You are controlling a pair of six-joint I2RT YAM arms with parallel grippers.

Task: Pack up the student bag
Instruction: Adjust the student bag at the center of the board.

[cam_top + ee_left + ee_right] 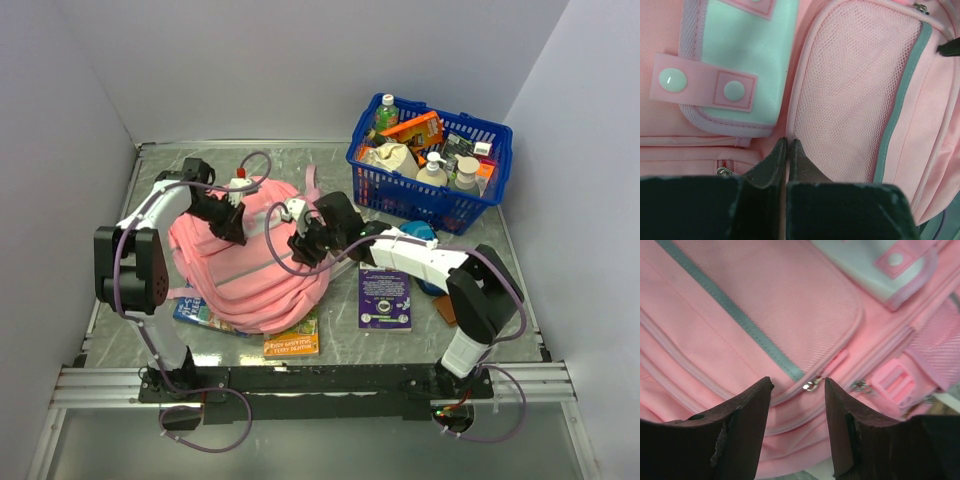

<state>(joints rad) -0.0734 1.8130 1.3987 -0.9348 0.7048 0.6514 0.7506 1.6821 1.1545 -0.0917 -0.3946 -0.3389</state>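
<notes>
Pink student bag (255,270) lying front-up on the table (340,335), left of centre, its near edge overlapping an orange book (291,346). A purple book (385,298) lies just beside it; a blue basket (432,200) stands at the far right. Left gripper (788,145): fingers clenched together at the seam between the white flap pocket (745,60) and the mesh pocket (855,90); whether fabric is caught cannot be told. Right gripper (797,385): fingers released, set either side of a zipper pull (811,385).
</notes>
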